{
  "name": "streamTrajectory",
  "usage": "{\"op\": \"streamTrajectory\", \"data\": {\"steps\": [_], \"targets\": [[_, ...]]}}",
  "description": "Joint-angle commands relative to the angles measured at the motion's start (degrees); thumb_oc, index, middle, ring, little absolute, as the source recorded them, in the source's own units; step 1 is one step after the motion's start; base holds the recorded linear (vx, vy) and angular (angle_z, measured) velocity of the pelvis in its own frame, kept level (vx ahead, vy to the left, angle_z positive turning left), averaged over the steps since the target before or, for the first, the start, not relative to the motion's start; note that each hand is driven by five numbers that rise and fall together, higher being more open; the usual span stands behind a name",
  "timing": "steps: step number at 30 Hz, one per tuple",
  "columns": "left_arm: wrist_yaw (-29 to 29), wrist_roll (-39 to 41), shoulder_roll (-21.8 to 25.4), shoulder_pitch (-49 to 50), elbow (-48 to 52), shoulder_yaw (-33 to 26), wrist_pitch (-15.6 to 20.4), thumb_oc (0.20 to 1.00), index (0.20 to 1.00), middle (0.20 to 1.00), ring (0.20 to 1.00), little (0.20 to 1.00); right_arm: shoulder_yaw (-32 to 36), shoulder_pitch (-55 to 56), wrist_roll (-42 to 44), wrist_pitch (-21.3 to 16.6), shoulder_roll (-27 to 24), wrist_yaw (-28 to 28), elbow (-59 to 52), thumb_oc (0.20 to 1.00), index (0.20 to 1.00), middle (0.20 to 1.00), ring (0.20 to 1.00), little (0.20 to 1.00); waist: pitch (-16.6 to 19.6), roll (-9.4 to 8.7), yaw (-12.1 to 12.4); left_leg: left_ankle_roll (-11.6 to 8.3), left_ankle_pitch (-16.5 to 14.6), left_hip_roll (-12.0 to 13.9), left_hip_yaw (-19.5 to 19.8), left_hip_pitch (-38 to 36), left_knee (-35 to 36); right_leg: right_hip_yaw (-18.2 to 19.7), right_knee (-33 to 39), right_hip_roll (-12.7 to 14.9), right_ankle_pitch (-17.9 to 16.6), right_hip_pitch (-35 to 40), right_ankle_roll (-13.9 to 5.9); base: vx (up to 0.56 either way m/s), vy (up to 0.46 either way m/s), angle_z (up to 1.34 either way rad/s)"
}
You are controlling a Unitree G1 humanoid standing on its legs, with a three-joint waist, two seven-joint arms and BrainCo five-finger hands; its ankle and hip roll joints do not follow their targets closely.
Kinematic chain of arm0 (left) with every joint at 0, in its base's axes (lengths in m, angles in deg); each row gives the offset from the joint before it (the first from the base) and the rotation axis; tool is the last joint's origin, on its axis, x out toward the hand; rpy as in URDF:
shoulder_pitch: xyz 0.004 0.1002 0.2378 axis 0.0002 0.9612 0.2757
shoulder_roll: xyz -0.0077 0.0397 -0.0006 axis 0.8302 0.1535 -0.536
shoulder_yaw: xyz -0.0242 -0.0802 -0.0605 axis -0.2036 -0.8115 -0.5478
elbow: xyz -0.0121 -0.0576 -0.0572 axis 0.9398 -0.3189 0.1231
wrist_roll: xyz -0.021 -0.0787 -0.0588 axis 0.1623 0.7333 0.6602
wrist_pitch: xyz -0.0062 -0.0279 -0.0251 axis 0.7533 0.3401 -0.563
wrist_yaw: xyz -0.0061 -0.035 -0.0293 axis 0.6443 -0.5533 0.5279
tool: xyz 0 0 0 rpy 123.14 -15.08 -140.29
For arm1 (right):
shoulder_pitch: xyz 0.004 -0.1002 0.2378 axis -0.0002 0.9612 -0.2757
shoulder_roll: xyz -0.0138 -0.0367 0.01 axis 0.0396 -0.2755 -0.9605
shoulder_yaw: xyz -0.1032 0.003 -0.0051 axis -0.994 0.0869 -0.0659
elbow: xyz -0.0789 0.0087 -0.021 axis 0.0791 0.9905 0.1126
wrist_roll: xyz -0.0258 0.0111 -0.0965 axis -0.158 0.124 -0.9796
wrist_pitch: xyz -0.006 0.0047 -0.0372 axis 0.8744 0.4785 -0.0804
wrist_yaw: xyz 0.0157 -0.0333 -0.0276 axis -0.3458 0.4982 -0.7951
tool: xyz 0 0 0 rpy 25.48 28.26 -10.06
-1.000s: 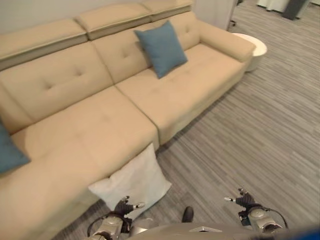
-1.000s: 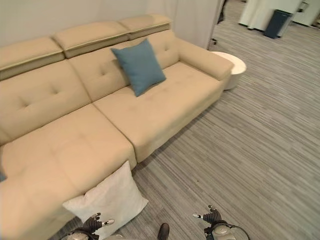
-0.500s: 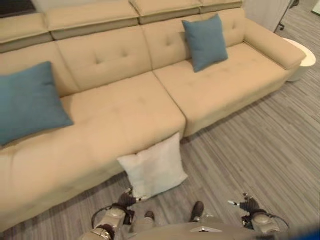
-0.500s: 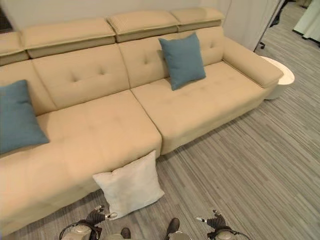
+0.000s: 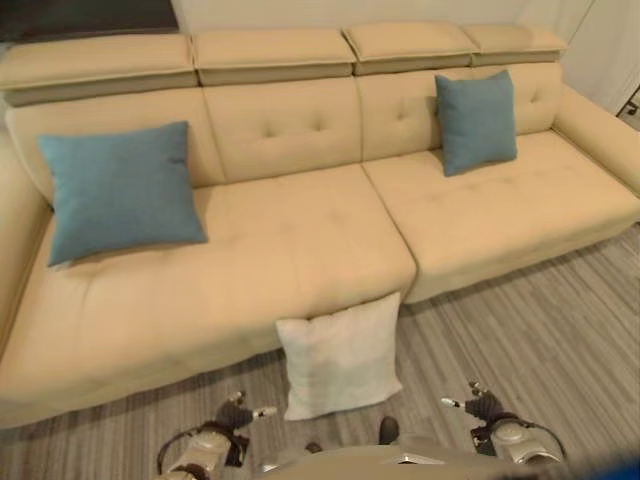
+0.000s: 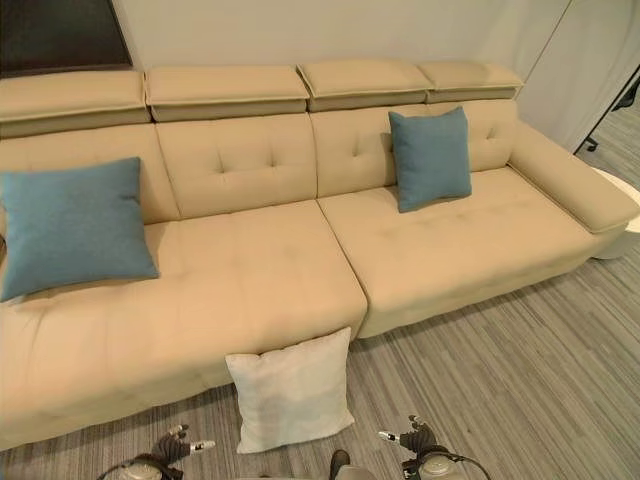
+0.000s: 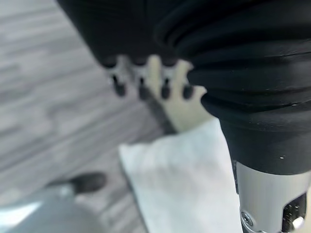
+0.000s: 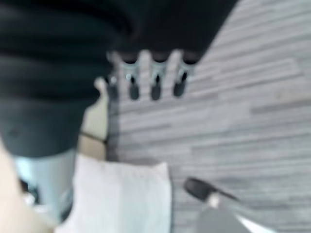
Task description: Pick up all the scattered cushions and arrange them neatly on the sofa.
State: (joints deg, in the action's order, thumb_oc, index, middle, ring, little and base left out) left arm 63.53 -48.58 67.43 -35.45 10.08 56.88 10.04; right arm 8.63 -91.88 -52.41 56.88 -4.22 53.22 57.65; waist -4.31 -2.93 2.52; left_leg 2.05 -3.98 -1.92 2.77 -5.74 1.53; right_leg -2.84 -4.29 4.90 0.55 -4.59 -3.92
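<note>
Both hands hang low over the floor, holding nothing: the left hand shows at the lower edge of the eye views just left of the white cushion, the right hand well to that cushion's right. Each has its fingers loosely extended and relaxed, with the thumb sticking out sideways.

From the head, the whole sofa is in sight, a long beige one with tufted seats and a row of headrests along the back. Two blue cushions sit on it. One blue cushion leans against the backrest at the sofa's left end; the other blue cushion leans upright against the backrest near the right end. The middle seats between them are bare.

The white cushion is on the floor, propped at a slant with its top edge touching the sofa's front edge, just below the seam between the two seat sections. It is square, pale and lightly textured, a little rumpled.

The left wrist view looks past the left hand's fingers, which are straight and apart, and brings the white cushion close, with a strip of sofa front beyond it. The right wrist view shows its own fingers straight over the striped grey floor, the white cushion at one side.
</note>
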Motion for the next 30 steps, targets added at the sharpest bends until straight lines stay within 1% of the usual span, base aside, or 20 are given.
{"op": "streamTrajectory", "data": {"steps": [1,3,6,8,9,10,11,12,14,16,19,21,22,23,24,25,28,30], "targets": [[-0.43,-0.37,-0.17,-2.54,-1.25,-1.63,1.82,1.000,1.000,1.000,1.000,1.000,-0.44,-0.86,-0.67,-1.33,-1.41,0.67,-0.37,1.000,1.000,1.000,1.000,1.000,0.04,-1.27,0.11,-2.59,0.78,-0.99,4.79,4.21,-2.22,-0.23,2.71,-0.05,-1.93,1.87,-3.38,0.04,-0.147,0.45],[-0.65,0.27,-0.01,-2.49,-0.54,-1.83,2.00,1.000,1.000,1.000,1.000,1.000,-0.15,-0.41,-0.26,-1.63,-1.73,0.83,-1.22,1.000,1.000,1.000,1.000,1.000,0.37,-1.50,0.24,-3.64,1.47,-0.15,5.83,4.46,-1.36,-2.13,3.71,-0.28,-1.57,2.80,-3.07,0.03,-0.161,0.40],[-1.17,0.73,-0.14,-3.26,-0.11,-1.39,2.08,1.000,1.000,1.000,1.000,1.000,0.11,-0.01,0.44,-1.99,-2.08,1.26,-2.30,1.000,1.000,1.000,1.000,1.000,0.35,-1.74,-0.20,-4.69,2.22,0.61,7.21,5.71,-1.59,-4.75,3.87,-0.45,-0.73,3.38,-2.47,0.01,-0.146,0.52],[-1.50,1.55,-0.14,-4.14,1.05,-0.86,2.21,1.000,1.000,1.000,1.000,1.000,0.21,0.41,0.91,-2.19,-2.30,1.52,-3.05,1.000,1.000,1.000,1.000,1.000,0.08,-1.98,-0.53,-5.36,2.49,1.07,7.37,6.98,-2.43,-6.50,3.82,-0.50,-0.13,3.64,-1.91,-0.01,-0.132,0.67],[-1.53,2.24,-0.12,-4.53,1.81,-0.79,2.32,1.000,1.000,1.000,1.000,1.000,0.32,0.54,1.19,-2.35,-2.65,1.58,-3.66,1.000,1.000,1.000,1.000,1.000,-0.15,-2.22,-0.85,-5.67,2.20,1.13,7.30,8.12,-3.96,-7.41,3.75,-0.41,0.28,3.67,-1.67,-0.02,-0.106,0.71],[-1.76,2.83,-0.07,-4.89,2.91,-0.55,2.53,1.000,1.000,1.000,1.000,1.000,0.16,0.45,1.37,-2.48,-2.92,1.74,-4.32,1.000,1.000,1.000,1.000,1.000,-0.75,-2.38,-0.96,-5.90,1.92,1.11,6.72,9.14,-5.78,-8.19,3.59,-0.27,0.41,3.69,-1.38,-0.09,-0.086,0.92],[-2.00,4.31,-0.18,-6.58,5.40,0.65,2.70,1.000,1.000,1.000,1.000,1.000,0.18,-0.01,1.96,-2.60,-3.49,2.27,-5.25,1.000,1.000,1.000,1.000,1.000,-2.53,-2.45,-1.43,-6.31,3.49,2.35,2.81,12.24,-6.62,-10.67,3.88,0.13,0.86,4.03,-1.18,-0.09,-0.032,1.26],[-2.08,4.77,-0.09,-6.82,6.23,0.97,2.93,1.000,1.000,1.000,1.000,1.000,-0.26,-0.55,2.10,-2.56,-3.83,2.32,-5.69,1.000,1.000,1.000,1.000,1.000,-3.06,-2.37,-1.13,-6.12,4.29,2.12,2.59,13.43,-5.90,-11.09,3.65,0.31,0.50,3.55,-1.49,-0.08,-0.003,1.21],[-2.28,4.87,0.04,-6.65,6.22,0.99,3.16,1.000,1.000,1.000,1.000,1.000,-0.60,-0.98,1.77,-2.57,-3.73,2.34,-5.82,1.000,1.000,1.000,1.000,1.000,-2.76,-2.39,-1.09,-5.91,4.12,1.69,3.06,13.60,-5.62,-10.64,3.34,0.39,0.60,2.92,-1.68,0.05,0.052,0.49],[-2.00,4.95,0.22,-6.14,6.79,0.92,3.22,1.000,1.000,1.000,1.000,1.000,-0.48,-1.23,1.70,-2.65,-3.69,2.11,-5.99,1.000,1.000,1.000,1.000,1.000,-2.38,-2.06,-1.40,-5.55,4.19,1.89,2.00,13.60,-4.44,-10.17,2.48,0.61,1.04,2.12,-1.86,0.07,0.096,-0.22],[-2.90,5.70,1.21,-6.78,8.96,1.19,3.90,1.000,1.000,1.000,1.000,1.000,-1.07,-3.83,2.23,-3.08,-3.88,2.63,-8.13,1.000,1.000,1.000,1.000,1.000,-4.40,-2.03,-1.05,-4.68,3.90,1.58,0.58,15.93,-5.36,-8.18,-0.31,1.41,1.20,-2.30,-1.77,-0.08,0.115,-0.34],[-3.94,6.98,1.81,-8.62,10.42,1.29,4.52,1.000,1.000,1.000,1.000,1.000,-1.47,-6.11,2.78,-3.44,-4.12,3.48,-9.22,1.000,1.000,1.000,1.000,1.000,-6.68,-1.98,-0.73,-4.20,3.56,1.30,-0.26,18.84,-7.20,-7.43,-3.02,2.24,1.09,-6.47,-1.63,-0.15,0.103,-0.54],[-3.94,6.99,1.81,-8.64,10.42,1.29,4.52,1.000,1.000,1.000,1.000,1.000,-1.46,-6.13,2.78,-3.43,-4.12,3.48,-9.22,1.000,1.000,1.000,1.000,1.000,-6.60,-2.00,-0.70,-4.19,3.54,1.30,-0.31,18.99,-7.27,-7.37,-3.12,2.25,1.12,-6.65,-1.63,-0.17,0.104,-0.31],[-5.53,8.16,2.40,-11.14,12.02,1.40,5.28,1.000,1.000,1.000,1.000,1.000,-1.85,-8.22,3.72,-3.85,-4.33,4.19,-10.69,1.000,1.000,1.000,1.000,1.000,-8.67,-1.92,-0.61,-3.81,3.46,1.01,-0.79,22.53,-9.12,-6.62,-5.36,2.80,0.69,-10.66,-1.47,-0.12,0.070,-0.19],[-5.53,8.16,2.40,-11.17,12.01,1.39,5.28,1.000,1.000,1.000,1.000,1.000,-1.85,-8.24,3.72,-3.84,-4.33,4.18,-10.68,1.000,1.000,1.000,1.000,1.000,-8.56,-1.93,-0.61,-3.80,3.43,1.00,-0.81,22.73,-9.23,-6.59,-5.45,2.81,0.71,-10.87,-1.47,-0.22,0.113,-0.08],[-7.13,10.38,2.93,-13.59,14.62,1.09,6.13,1.000,1.000,1.000,1.000,1.000,-2.36,-10.61,4.38,-4.13,-4.76,5.15,-12.49,1.000,1.000,1.000,1.000,1.000,-10.08,-1.80,-0.46,-3.50,3.47,0.64,-1.10,26.42,-10.95,-6.24,-7.31,3.30,0.32,-14.97,-1.45,-0.12,0.064,-0.09],[-10.73,12.46,3.68,-18.68,16.23,0.68,7.36,1.000,1.000,1.000,1.000,1.000,-3.09,-14.91,5.31,-4.43,-5.71,7.40,-15.30,1.000,1.000,1.000,1.000,1.000,-11.60,-1.62,-0.58,-3.63,3.85,0.51,-1.45,32.69,-13.39,-5.73,-9.36,4.01,-0.28,-21.16,-1.48,-0.14,0.052,-0.05],[-12.72,13.55,3.94,-22.32,16.59,0.56,7.89,1.000,1.000,1.000,1.000,1.000,-3.75,-18.54,5.83,-4.55,-6.70,8.88,-15.73,1.000,1.000,1.000,1.000,1.000,-12.00,-1.29,-0.87,-3.76,4.02,0.57,-1.34,36.55,-14.74,-5.43,-10.30,4.27,-0.44,-24.85,-1.47,-0.12,0.044,-0.06]]}}
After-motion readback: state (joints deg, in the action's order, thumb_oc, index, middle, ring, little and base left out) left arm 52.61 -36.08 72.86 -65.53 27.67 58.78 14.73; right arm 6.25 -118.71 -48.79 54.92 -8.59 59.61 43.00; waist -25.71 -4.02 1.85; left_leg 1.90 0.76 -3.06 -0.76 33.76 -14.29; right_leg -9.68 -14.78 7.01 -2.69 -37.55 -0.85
